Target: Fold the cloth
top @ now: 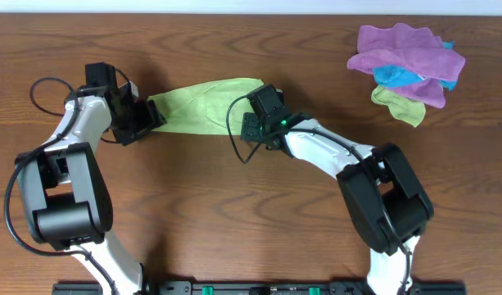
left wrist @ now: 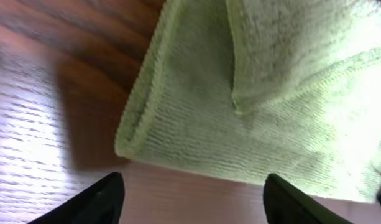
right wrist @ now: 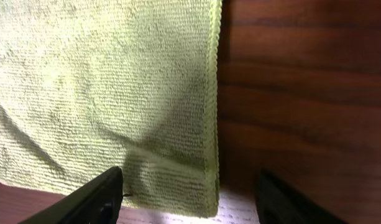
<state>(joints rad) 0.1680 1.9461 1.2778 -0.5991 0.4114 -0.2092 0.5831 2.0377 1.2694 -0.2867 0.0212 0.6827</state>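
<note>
Left claw [left wrist: 193,190] and right claw [right wrist: 190,186] both stand apart with nothing pinched, one at each short end of the bright lime-green microfibre towel [top: 205,105], placed, I judge, to take those ends for another fold. It lies as a lapped band, nubbly with a stitched hem, on the dark wood-grain table [top: 234,213]. The purple, blue and light green cloth heap [top: 406,61] sits well apart, far right.

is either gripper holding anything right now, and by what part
Nothing is held. The left gripper and right gripper stand open at opposite ends of the cloth, which lies on the table.
</note>
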